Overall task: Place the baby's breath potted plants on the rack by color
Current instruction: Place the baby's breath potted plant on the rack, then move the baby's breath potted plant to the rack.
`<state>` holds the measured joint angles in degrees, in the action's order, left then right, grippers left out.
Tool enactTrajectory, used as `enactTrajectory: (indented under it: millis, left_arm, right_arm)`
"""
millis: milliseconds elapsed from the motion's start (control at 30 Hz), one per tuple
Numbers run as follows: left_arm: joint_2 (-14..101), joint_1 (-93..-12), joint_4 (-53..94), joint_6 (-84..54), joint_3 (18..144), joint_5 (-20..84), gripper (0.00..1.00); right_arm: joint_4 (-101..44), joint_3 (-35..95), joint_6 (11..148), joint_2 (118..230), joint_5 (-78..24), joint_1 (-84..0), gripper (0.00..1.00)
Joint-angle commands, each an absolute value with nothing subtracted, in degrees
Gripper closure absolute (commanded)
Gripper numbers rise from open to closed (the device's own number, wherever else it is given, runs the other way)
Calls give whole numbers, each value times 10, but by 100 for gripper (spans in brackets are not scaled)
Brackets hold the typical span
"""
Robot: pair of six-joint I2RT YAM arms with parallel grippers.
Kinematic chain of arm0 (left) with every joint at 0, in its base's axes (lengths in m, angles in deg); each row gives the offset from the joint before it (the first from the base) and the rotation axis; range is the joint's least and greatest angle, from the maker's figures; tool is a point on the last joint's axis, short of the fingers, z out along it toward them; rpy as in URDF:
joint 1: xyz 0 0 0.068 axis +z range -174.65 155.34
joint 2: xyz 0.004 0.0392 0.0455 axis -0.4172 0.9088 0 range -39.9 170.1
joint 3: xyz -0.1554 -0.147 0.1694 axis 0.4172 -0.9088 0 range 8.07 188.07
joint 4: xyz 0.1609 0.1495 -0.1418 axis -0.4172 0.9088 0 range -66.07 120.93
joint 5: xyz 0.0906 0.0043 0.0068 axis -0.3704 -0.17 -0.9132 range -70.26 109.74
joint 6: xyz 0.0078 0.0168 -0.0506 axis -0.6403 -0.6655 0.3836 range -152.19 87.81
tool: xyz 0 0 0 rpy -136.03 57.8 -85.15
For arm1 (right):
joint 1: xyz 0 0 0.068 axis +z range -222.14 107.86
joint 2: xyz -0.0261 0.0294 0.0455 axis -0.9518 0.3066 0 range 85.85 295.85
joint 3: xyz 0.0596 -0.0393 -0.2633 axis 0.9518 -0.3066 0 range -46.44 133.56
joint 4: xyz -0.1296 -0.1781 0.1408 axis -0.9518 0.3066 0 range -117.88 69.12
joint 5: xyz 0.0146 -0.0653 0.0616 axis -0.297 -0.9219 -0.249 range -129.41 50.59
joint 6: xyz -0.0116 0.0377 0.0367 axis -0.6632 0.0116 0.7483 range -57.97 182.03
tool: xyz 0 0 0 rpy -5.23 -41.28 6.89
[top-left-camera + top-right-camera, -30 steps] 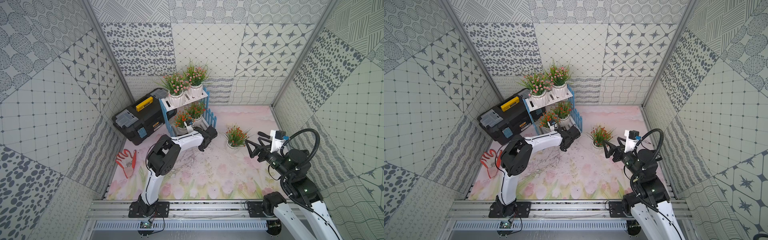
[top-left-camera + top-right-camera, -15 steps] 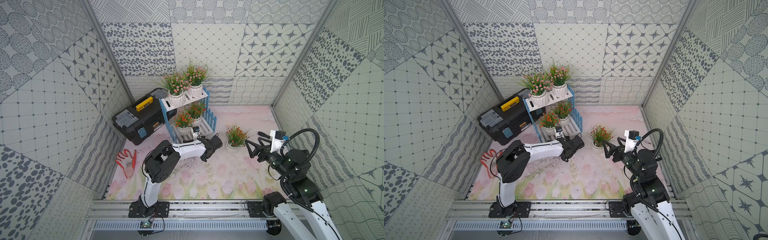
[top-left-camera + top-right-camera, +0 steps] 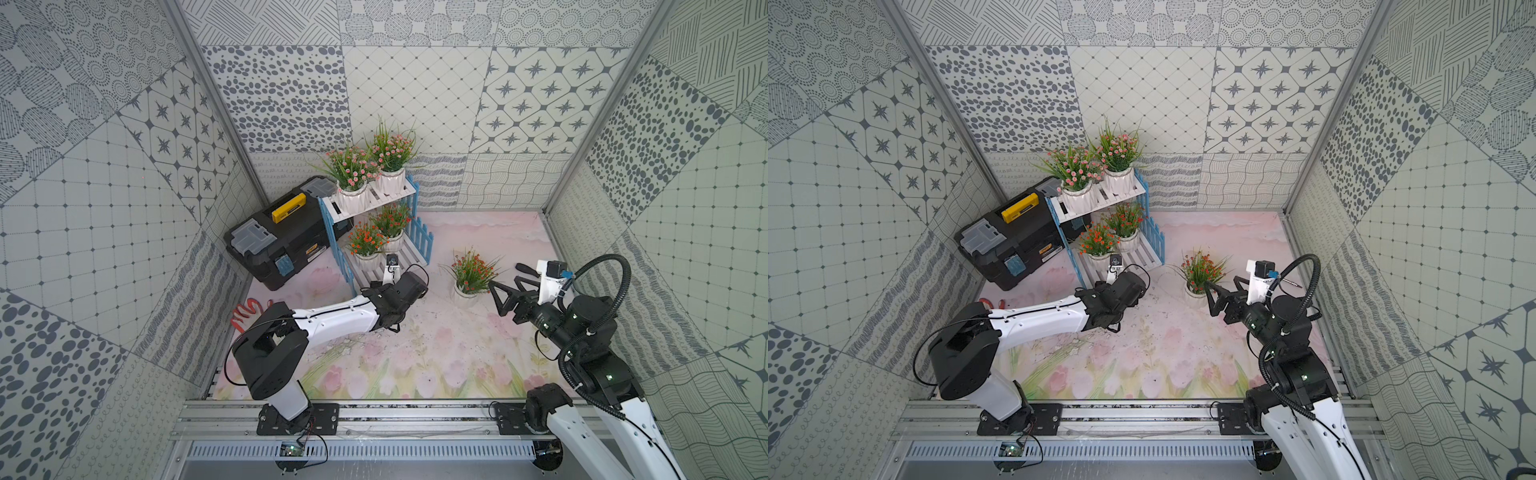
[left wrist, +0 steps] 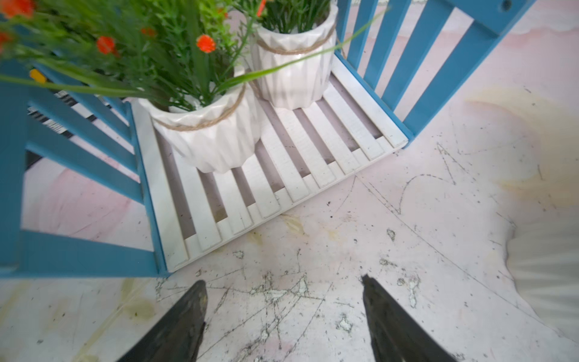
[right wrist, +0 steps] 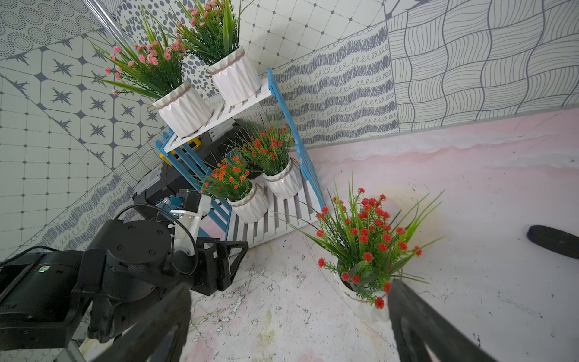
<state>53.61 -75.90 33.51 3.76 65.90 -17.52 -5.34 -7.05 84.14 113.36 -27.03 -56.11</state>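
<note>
Two pink baby's breath potted plants (image 3: 351, 170) (image 3: 392, 147) stand on the top shelf of the rack (image 3: 420, 237). On its lower shelf stand two orange-red ones (image 3: 365, 241) (image 3: 390, 220), also seen in the left wrist view (image 4: 216, 138) (image 4: 294, 78). A third orange-red plant (image 3: 471, 270) (image 5: 363, 244) stands on the floor to the right of the rack. My left gripper (image 4: 282, 280) hovers over the floor just in front of the lower shelf, open and empty. My right gripper (image 3: 503, 275) (image 5: 288, 285) is open beside the floor plant, not touching it.
A black toolbox (image 3: 282, 237) with a yellow handle sits left of the rack. A red object (image 3: 245, 316) lies by the left wall. A dark elongated object (image 5: 554, 241) lies on the floor to the right of the floor plant. Patterned walls enclose three sides.
My left gripper has drawn back from the rack's lower shelf to the floor in front of it, and its jaws have narrowed. The right arm has not moved.
</note>
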Motion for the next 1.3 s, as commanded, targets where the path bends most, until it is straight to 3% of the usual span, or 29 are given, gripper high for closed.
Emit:
enactTrajectory:
  millis: [0,600,1267]
  left_arm:
    - [570,-717,239,-66,668,-31,31]
    - [700,-632,191,-86,752,-8,34]
    - [726,-580,205,-68,785,-57,34]
  right_arm:
    - [-63,-59,846,1127,-270,-563,2]
    - [-42,-43,840,1115,-271,-563,2]
    - [-36,-42,839,1111,-271,-563,2]
